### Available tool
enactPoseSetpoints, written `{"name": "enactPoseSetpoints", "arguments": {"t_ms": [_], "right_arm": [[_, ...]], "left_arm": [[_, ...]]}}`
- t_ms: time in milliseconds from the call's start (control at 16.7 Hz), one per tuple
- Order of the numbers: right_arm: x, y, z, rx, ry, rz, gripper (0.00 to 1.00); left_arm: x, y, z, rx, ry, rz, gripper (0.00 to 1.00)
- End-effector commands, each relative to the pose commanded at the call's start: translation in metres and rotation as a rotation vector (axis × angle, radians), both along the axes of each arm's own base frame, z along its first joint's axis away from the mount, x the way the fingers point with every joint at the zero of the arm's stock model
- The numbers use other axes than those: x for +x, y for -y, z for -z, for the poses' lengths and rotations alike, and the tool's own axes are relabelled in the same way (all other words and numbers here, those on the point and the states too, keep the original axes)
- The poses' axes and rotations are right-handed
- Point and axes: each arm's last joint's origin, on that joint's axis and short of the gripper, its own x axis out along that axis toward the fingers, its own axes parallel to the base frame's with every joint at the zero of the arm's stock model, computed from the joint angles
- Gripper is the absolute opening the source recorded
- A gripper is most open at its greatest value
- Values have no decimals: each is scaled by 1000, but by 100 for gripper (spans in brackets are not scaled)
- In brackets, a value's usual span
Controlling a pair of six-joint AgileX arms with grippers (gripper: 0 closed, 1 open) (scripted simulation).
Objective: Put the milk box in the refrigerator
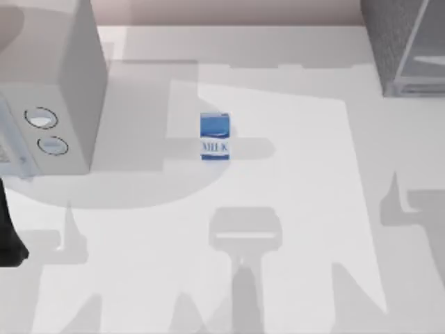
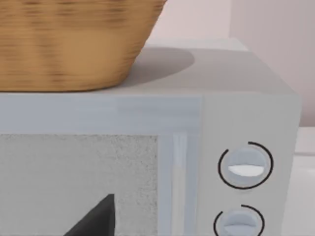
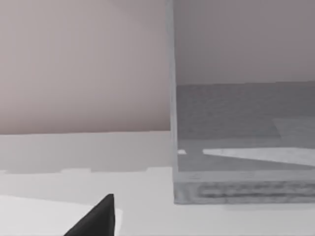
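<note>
- black fingertip (image 2: 96,219) of left gripper is before the microwave (image 2: 236,123). how open, i cannot tell.
- milk box (image 1: 215,136) stands upright mid-table, label toward near edge; fridge (image 1: 403,42) far right.

The milk box (image 1: 215,136) reads "MILK" (blue letters, white band).

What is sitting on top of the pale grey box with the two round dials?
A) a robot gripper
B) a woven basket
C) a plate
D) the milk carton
B: in the left wrist view a tan woven basket rests on the top of the pale grey box, above its two dials.
</note>
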Motion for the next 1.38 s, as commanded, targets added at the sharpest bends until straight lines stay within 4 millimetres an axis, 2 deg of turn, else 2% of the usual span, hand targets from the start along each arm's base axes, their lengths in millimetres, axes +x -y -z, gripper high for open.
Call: {"name": "enactPoseSetpoints", "arguments": {"t_ms": [180,300,420,540,780,1020,1200,1380], "right_arm": [[37,-27,-21,13,-36,-4,100],[67,-53,-27,17,-57,-4,100],[97,-88,-25,18,-75,-2,100],[125,-127,-13,14,-90,3,100],[160,-211,40,-5,-110,17,100],[166,-277,110,-31,-121,30,100],[159,-307,155,-47,-123,36,100],[154,-320,178,-54,-122,38,100]], "left_arm": [[0,0,0,0,0,0,100],[0,0,0,0,0,0,100],[0,0,0,0,0,0,100],[0,0,0,0,0,0,100],[0,0,0,0,0,0,100],[0,0,0,0,0,0,100],[0,0,0,0,0,0,100],[0,0,0,0,0,0,100]]}}
